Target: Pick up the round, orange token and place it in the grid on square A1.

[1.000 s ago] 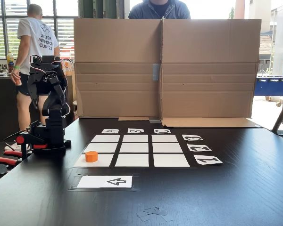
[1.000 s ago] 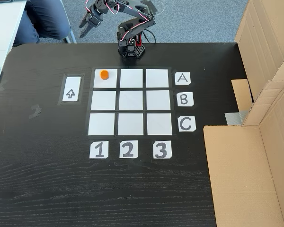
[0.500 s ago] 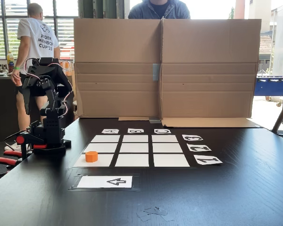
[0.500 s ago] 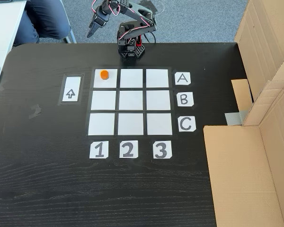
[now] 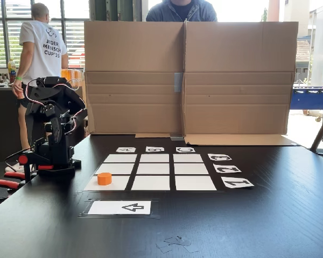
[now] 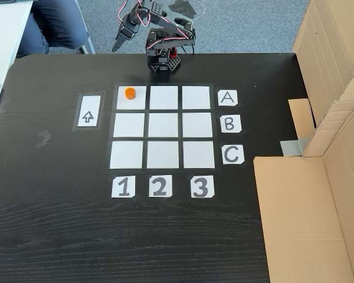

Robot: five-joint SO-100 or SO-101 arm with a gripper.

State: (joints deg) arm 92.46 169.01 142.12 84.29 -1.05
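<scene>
In the fixed view from the bench's front, the black arm is folded back over its base at the left edge of the dark wooden bench (image 5: 269, 215). Its jaws (image 5: 31, 115) hang by the arm's left side, too dark against the arm to tell whether they are apart or together. The small, short, bright-orange cylindrical token (image 5: 104, 178) stands to the right of the jaws and nearer the camera, on the near-left white cell, square A1 (image 5: 114, 184), of the nine-cell white grid (image 5: 156, 171). A tall brown cardboard screen (image 5: 188, 78) closes the far edge of the bench, well right of the jaws. A white card with a black arrow (image 5: 120, 207) lies nearer than the token.

In the fixed view from above, the jaws (image 6: 119, 42) point down past the bench's (image 6: 53, 194) top edge, over grey floor, and are part open. The token (image 6: 130, 93) sits below them, well apart, in the upper part of square A1 (image 6: 131, 101), with white showing around its lower half. The other eight cells of the grid (image 6: 163, 126) are bare. The arrow card (image 6: 88, 111) lies below-left of the jaws; cardboard (image 6: 307, 218) covers the lower right corner.
</scene>
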